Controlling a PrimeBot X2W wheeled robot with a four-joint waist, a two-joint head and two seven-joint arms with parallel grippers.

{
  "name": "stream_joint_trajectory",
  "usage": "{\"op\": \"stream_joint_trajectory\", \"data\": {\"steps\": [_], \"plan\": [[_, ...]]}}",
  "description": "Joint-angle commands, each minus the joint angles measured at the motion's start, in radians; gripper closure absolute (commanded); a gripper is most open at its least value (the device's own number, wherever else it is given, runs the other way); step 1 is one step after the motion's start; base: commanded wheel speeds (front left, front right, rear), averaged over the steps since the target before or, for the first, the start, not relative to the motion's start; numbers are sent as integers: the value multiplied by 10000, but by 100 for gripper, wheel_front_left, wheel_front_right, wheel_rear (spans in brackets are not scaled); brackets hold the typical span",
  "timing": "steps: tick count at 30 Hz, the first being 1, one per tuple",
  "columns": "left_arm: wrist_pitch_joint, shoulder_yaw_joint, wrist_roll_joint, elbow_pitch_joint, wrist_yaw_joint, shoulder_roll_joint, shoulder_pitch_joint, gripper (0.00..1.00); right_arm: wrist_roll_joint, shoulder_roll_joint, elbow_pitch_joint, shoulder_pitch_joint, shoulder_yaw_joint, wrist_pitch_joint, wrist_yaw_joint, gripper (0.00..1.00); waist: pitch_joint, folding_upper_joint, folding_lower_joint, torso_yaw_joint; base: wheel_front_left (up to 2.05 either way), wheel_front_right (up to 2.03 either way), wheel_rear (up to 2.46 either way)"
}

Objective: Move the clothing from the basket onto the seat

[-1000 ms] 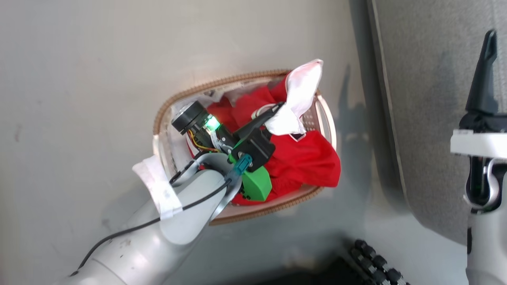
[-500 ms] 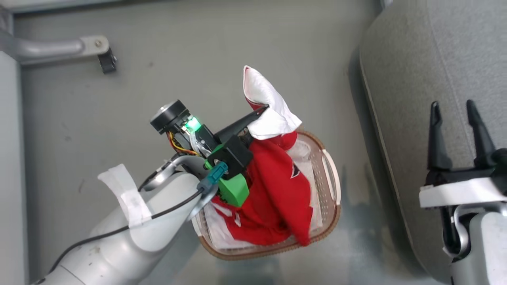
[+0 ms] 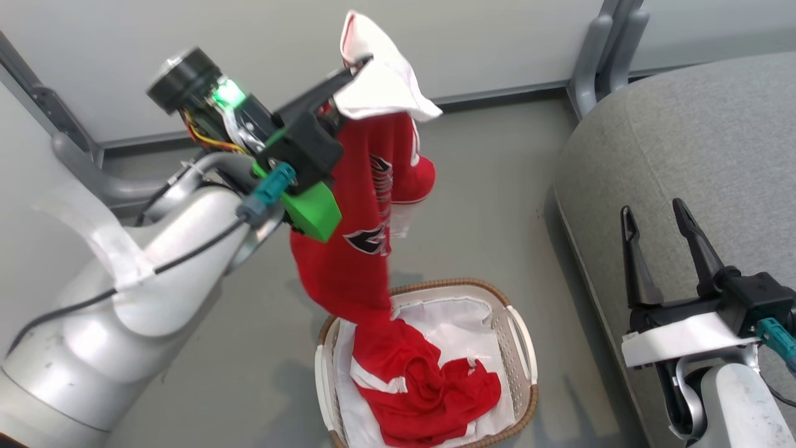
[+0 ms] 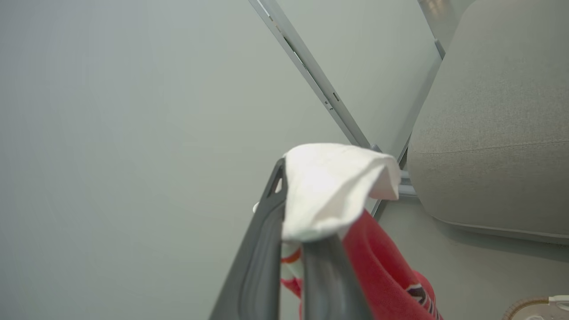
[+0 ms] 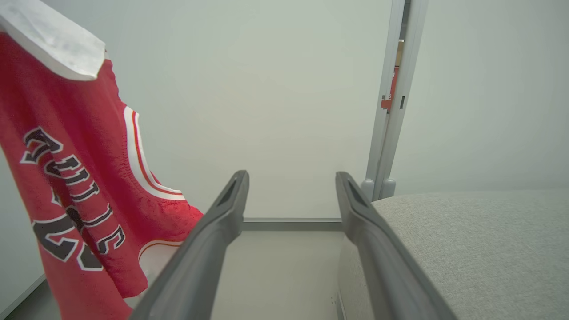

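Note:
My left gripper (image 3: pixel 364 62) is raised high and shut on the white-trimmed top of a red jersey (image 3: pixel 354 249) with black-and-white lettering. The jersey hangs straight down, and its lower end reaches into the basket (image 3: pixel 525 354) on the floor. A second red garment (image 3: pixel 435 395) with white stripes lies crumpled in the basket on the white liner. The grey seat (image 3: pixel 703 143) stands to the right. My right gripper (image 3: pixel 653 214) is open and empty at the seat's near edge. The left wrist view shows my left gripper (image 4: pixel 295 200) pinching white fabric (image 4: pixel 333 182). The right wrist view shows the open right gripper (image 5: pixel 291 178), jersey (image 5: pixel 75 178) and seat (image 5: pixel 480 244).
The basket stands on a grey floor (image 3: pixel 485 186), a short gap left of the seat. A pale wall with a baseboard runs behind. Grey metal frame legs rise at the back right (image 3: pixel 597 56) and at the left (image 3: pixel 81 162).
My left gripper has risen well above the basket, pulling the jersey up until it hangs at full length. The head view has tilted up as well. The right gripper stays open.

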Motion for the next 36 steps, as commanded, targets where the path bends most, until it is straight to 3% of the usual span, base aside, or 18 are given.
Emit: {"op": "stream_joint_trajectory", "data": {"steps": [1, 13, 23, 36], "plan": [[70, 148, -128, -125, -45, 114, -247, 100, -114, -38, 18, 199, 39, -25, -10, 0, -411, 110, 1, -92, 0, 0, 0], [295, 722, -423, -202, 99, 286, -1275, 100, -356, -33, 23, -60, 1209, -25, -10, 0, -725, 110, 1, -164, 0, 0, 0], [423, 330, -575, -598, 1, -178, -1514, 100, -476, -36, 129, -608, 3593, -25, -10, 0, -1149, 110, 1, 86, 0, 0, 0], [664, -312, -838, -1136, -106, -1017, -1822, 100, -796, -37, 1417, -2384, 4177, -23, -10, 0, -1367, 110, 1, 622, 0, 0, 0]]}}
